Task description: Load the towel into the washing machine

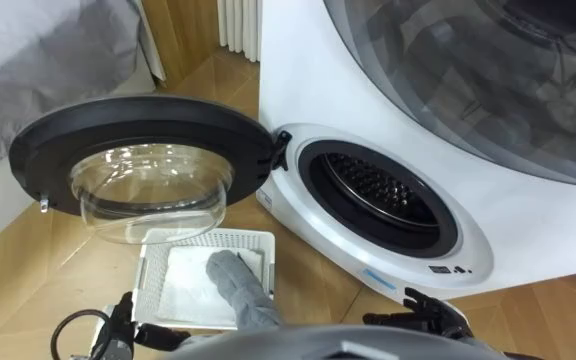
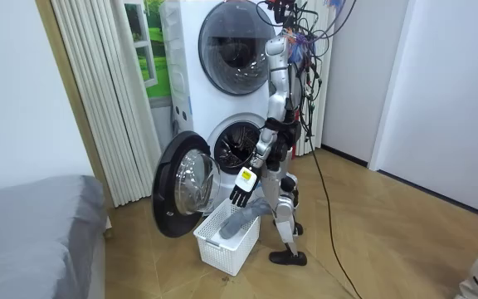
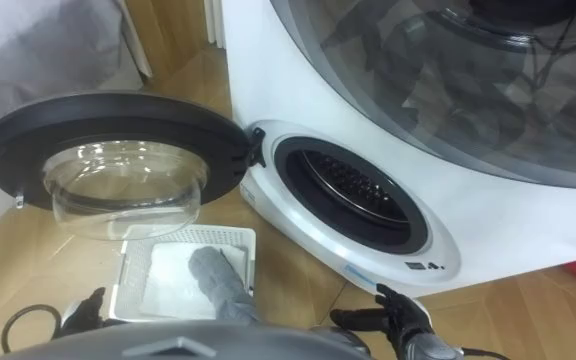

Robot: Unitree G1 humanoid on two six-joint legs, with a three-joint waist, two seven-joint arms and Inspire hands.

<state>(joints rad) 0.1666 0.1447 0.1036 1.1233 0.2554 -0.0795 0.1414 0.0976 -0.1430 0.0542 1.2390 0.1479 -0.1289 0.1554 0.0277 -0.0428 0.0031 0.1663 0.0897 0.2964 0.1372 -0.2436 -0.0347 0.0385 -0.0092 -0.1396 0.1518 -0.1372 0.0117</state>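
Left eye view: we see the grey towel (image 1: 238,285) lying in the white basket (image 1: 208,238) beside the washing machine (image 1: 298,70), door (image 1: 28,150) wide open. Left hand (image 1: 120,315) and right hand (image 1: 430,318) hang loose-fingered, holding nothing.

The robot stands upright facing the white washing machine (image 2: 191,124), its left arm lowered. The left hand (image 2: 239,196) hangs with fingers straight and pointing down. Just below the hand a grey towel (image 2: 241,223) droops over the near rim of a white laundry basket (image 2: 221,251) on the wooden floor; whether fingertips touch the cloth cannot be told. Above the hand and a little behind it gapes the open drum (image 2: 237,145). Towards the room view's left of the hand, the round glass door (image 2: 181,195) stands swung wide open. High above the hand is a second, closed round door (image 2: 235,37).
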